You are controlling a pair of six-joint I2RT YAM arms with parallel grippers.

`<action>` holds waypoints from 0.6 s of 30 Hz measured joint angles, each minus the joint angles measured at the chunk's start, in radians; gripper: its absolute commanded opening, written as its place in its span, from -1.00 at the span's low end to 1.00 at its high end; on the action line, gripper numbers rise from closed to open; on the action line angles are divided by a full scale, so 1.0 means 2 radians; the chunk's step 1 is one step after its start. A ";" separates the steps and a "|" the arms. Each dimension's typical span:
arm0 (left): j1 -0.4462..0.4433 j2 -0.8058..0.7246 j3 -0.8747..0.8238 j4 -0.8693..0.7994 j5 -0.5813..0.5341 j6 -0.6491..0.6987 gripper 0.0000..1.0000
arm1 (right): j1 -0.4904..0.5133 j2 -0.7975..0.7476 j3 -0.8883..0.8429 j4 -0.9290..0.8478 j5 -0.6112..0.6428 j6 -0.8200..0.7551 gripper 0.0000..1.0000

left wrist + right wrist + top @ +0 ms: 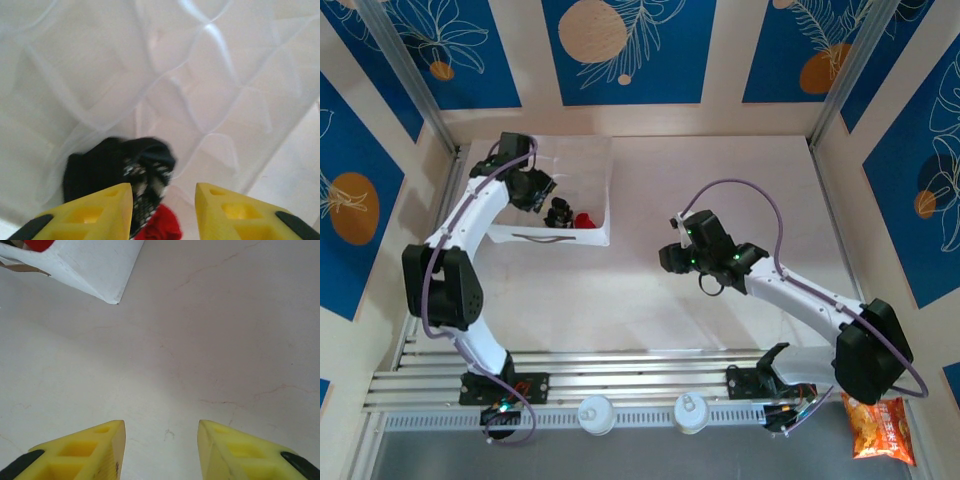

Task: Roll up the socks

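Because the table (650, 300) carries no sock on its bare surface, we judge the work to be at its tray stage. Either the bundle is set down finished or it awaits pickup, and the views do not settle which. The table is open from the tray's right wall across to the right side, so the right arm has free room all around.

The white tray (590, 165) stands at the far left of the table. Its raised walls are the edges to respect. We advise lifting clear above the rim before any sideways travel.

The left claw (164, 200) hangs inside the tray, just above the socks, jaws apart and gripping nothing. The right claw (161, 440) hovers over bare table, well apart from the tray's near right corner, jaws likewise apart and empty.

The striped sock (125, 167) lies bunched into a compact dark lump on the tray floor near the front wall. The red sock (161, 226) lies touching it. We cannot tell whether the two are rolled together or merely heaped. If heaped, the whole rolling is left to do.
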 measured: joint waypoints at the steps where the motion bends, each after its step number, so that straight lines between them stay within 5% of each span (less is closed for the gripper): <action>1: 0.000 0.012 0.017 -0.001 -0.001 0.006 -0.33 | 0.000 0.001 0.000 0.000 0.000 0.000 -0.16; 10: 0.000 0.095 0.052 -0.012 0.006 0.054 -0.52 | -0.002 0.002 0.000 0.000 -0.002 0.000 -0.17; 18: 0.000 0.082 0.021 -0.026 0.000 0.081 -0.69 | -0.003 0.002 0.000 0.001 -0.004 0.002 -0.17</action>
